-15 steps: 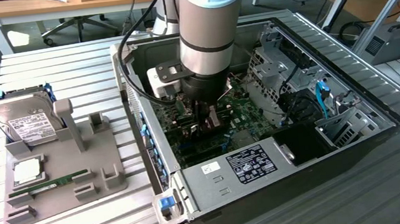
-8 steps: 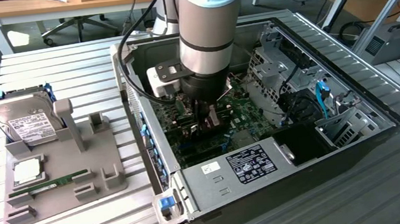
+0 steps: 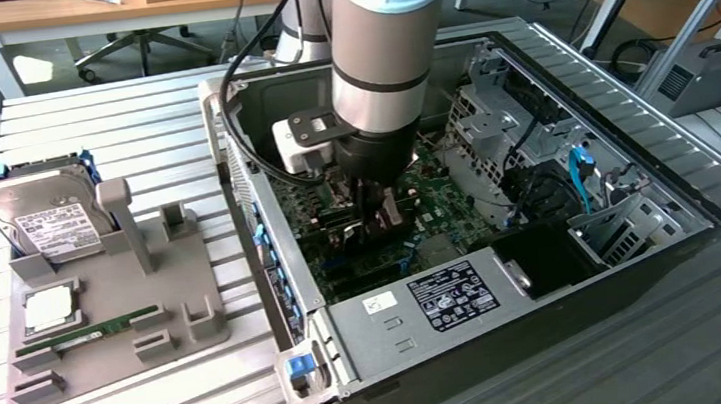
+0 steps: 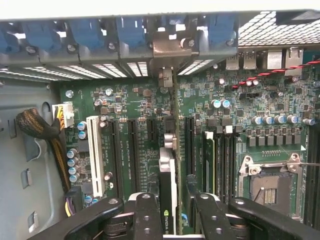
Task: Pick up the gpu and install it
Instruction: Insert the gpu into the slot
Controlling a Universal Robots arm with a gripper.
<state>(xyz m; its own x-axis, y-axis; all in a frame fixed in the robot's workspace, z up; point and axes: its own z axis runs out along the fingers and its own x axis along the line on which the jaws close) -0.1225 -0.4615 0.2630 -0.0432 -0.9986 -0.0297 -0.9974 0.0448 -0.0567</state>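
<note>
1. The arm is a thick silver-grey cylinder with a pale blue cap at its upper joint and a thin black ring lower down.
2. A white box with a black bracket sits on its wrist.
3. A black cable runs along it.
4. The gripper has black fingers dotted with small round screws.
</note>
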